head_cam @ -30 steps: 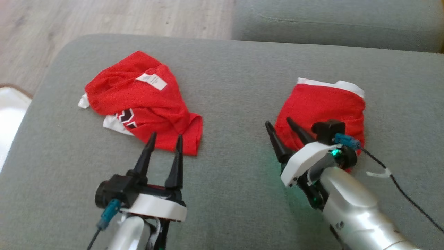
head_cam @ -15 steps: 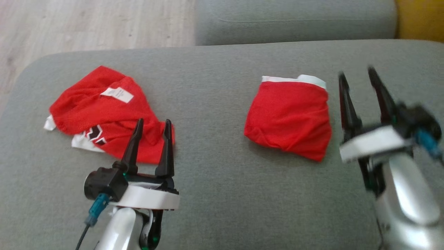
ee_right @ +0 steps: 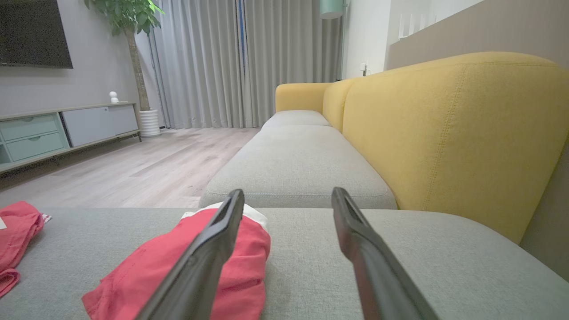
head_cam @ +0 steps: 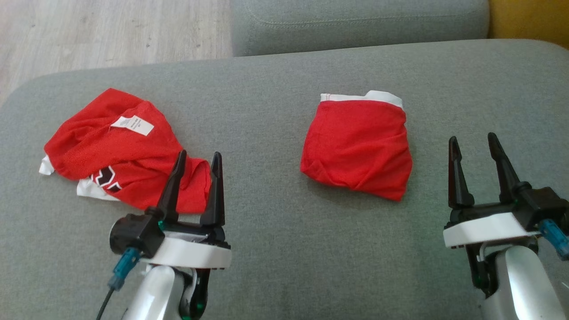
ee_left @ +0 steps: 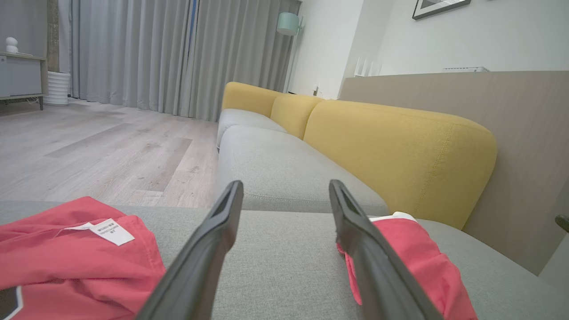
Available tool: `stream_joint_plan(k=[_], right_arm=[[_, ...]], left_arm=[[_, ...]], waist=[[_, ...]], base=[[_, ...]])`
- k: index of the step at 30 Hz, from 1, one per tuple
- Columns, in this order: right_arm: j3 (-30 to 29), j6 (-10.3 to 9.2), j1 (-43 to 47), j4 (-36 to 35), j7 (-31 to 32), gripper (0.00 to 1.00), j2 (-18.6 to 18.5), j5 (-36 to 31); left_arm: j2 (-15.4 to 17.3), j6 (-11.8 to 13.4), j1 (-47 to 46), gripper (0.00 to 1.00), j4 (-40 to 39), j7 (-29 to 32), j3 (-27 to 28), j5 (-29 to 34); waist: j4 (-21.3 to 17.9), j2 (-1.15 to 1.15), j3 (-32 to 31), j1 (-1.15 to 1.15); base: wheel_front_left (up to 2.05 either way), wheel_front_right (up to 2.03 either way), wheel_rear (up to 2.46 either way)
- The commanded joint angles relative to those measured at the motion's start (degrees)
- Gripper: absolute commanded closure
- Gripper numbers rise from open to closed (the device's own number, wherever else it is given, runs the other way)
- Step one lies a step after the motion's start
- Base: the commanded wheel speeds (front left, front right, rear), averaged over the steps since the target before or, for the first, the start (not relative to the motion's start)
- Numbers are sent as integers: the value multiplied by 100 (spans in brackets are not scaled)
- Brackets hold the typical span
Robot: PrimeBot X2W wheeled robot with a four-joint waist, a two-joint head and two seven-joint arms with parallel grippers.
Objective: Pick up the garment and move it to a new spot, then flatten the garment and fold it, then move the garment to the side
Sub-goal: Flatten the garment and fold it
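A crumpled red mesh garment with a white label, white edges and black white-outlined lettering lies at the left of the grey seat cushion. A second red garment, folded with a white strip along its far edge, lies right of centre. My left gripper stands open, its fingertips over the crumpled piece's near right corner. My right gripper stands open to the right of the folded piece, apart from it and holding nothing.
Another grey seat cushion lies beyond this one. A yellow backrest runs along the right. Wooden floor lies past the cushion's far left edge.
My right gripper has come off the folded garment and drawn back to its right, leaving it lying on the cushion. The head camera has swung right. The left gripper has barely moved.
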Motion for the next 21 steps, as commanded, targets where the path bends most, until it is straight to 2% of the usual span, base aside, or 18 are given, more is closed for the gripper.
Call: stream_joint_plan(k=[1, 4, 5, 7, 13, 17, 21], right_arm=[[144, -4, -95, -244, -61, 0, -5, 17], [151, -4, -140, -269, -61, 0, -4, 44], [166, -4, -168, -265, -61, 4, -3, 45], [192, -4, -276, -229, -61, 100, -3, -5], [264, -4, -756, 149, -38, 100, -3, -247], [246, -4, -1314, 790, 112, 100, -3, -331], [-56, -4, -1880, 1663, 245, 100, -3, -533]], left_arm=[[16, -20, -221, 0, -222, -29, 170, -3], [16, -35, -234, 0, -224, -29, 148, -6], [16, -40, -243, 0, -227, -29, 135, -6], [16, -52, -273, 0, -234, -29, 103, -2], [16, -71, -372, 0, -227, -29, 41, -15], [16, -93, -468, 0, -204, -29, -44, -44], [16, -109, -588, 0, -199, -29, -158, -86]], waist=[[14, 0, 10, 0], [64, 0, 48, 0], [91, 0, 78, 0], [159, 0, 150, 0], [393, 0, 406, 0], [628, 0, 672, 0], [878, 0, 938, 0]], base=[[0, 0, 0], [0, 0, 0], [0, 0, 0], [0, 0, 0], [0, 0, 0], [0, 0, 0], [0, 0, 0]])
